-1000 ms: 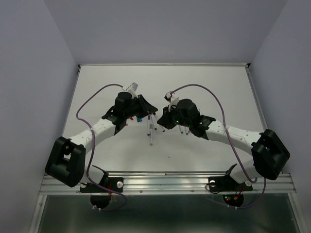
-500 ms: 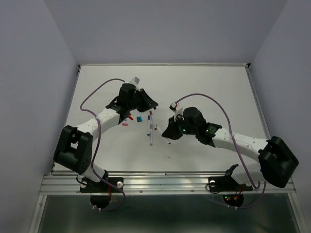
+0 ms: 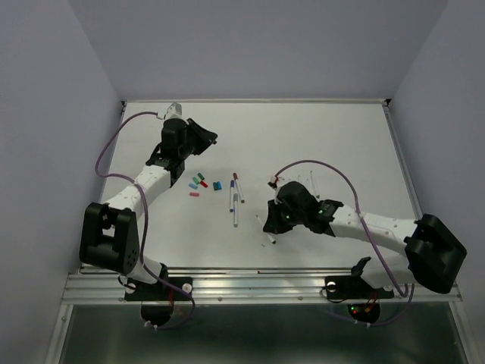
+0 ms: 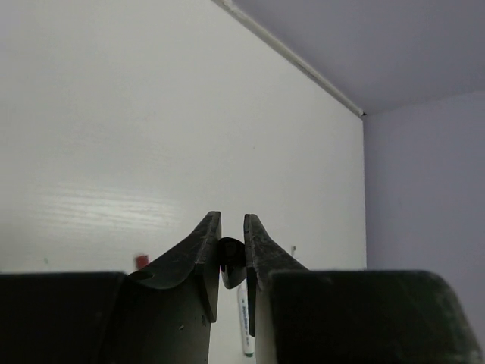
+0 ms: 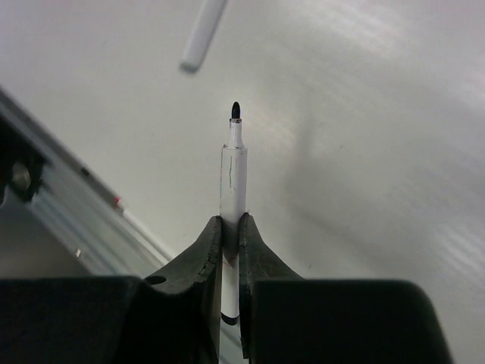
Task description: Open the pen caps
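Now well apart over the white surface (image 3: 318, 136), the two arms each carry half of one marker. The right tool (image 5: 231, 221) is clamped on the white barrel of an uncapped pen (image 5: 233, 163) near the front rail (image 3: 258, 282). The left tool (image 4: 232, 220), far off at the back left, is pinched on a small dark piece, apparently the black cap (image 4: 229, 262).

The pen's long axis runs across the right tool's fingers, its bare black nib leading away from the wrist and pointing toward the back left, away from the near edge.

That nib looks like the main hazard: lowered too steeply, it could strike and mark the surface, or push the barrel back through the grip. Released too high, the round barrel could roll toward the rail. The cap, held only at the fingertips, could slip and roll among the loose caps (image 3: 201, 182) and other pens (image 3: 233, 201) lying mid-surface.
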